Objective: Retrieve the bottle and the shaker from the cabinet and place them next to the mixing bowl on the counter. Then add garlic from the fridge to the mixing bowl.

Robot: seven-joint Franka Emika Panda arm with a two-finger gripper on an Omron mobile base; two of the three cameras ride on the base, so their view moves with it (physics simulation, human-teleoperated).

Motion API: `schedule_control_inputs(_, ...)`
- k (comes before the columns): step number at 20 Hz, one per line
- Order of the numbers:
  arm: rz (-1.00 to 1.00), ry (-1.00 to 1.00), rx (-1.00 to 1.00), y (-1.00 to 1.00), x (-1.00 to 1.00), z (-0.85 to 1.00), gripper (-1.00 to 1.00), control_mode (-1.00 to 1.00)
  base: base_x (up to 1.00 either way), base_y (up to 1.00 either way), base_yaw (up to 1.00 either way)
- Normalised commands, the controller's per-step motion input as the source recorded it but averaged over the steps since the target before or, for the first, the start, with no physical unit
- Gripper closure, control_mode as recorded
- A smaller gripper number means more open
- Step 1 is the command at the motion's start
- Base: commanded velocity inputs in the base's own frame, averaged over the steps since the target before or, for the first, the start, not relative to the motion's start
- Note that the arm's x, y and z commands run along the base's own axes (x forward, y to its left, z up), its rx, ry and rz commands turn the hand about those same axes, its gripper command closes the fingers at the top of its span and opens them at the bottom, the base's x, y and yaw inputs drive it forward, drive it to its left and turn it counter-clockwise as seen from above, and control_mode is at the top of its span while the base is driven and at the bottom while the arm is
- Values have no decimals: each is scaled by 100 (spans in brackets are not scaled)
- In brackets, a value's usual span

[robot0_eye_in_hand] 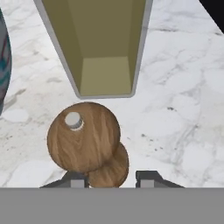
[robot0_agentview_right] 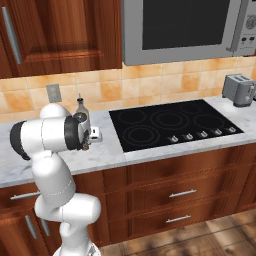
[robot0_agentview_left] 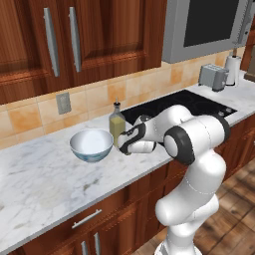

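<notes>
The square glass bottle (robot0_agentview_left: 117, 124) of yellow-olive liquid stands upright on the marble counter (robot0_agentview_left: 40, 184), just right of the pale blue-white mixing bowl (robot0_agentview_left: 91, 144). In the hand view the bottle (robot0_eye_in_hand: 103, 48) looms ahead and the bowl's rim (robot0_eye_in_hand: 3, 65) shows at the left edge. The small brown wooden shaker (robot0_eye_in_hand: 85, 138) stands on the marble in front of the bottle, between my fingertips. My gripper (robot0_eye_in_hand: 109, 179) reaches down beside the bottle (robot0_agentview_right: 80, 107), its jaws parted a little wider than the shaker's base, with a sliver of gap on the right. The fridge and garlic are out of view.
A black cooktop (robot0_agentview_left: 184, 104) lies in the counter to the right, with a toaster (robot0_agentview_left: 213, 75) and a paper towel roll (robot0_agentview_left: 232, 69) beyond it. A microwave (robot0_agentview_left: 209, 25) hangs above. Wall doors with steel bar handles (robot0_agentview_left: 74, 37) hang over the bowl.
</notes>
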Motion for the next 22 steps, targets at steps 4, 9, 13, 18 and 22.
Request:
schedule_control_inputs(4,0,0,0,0,0,0,-100,-100,0,0,0)
schedule_control_inputs(9,0,0,0,0,0,0,-100,-100,0,0,0)
schedule_control_inputs(13,0,-2,0,0,-15,25,-100,-100,0,0,0)
schedule_control_inputs(18,0,-3,4,-5,-29,66,-100,-100,0,0,0)
schedule_control_inputs(22,-1,0,3,-13,-37,81,-100,-100,0,0,0)
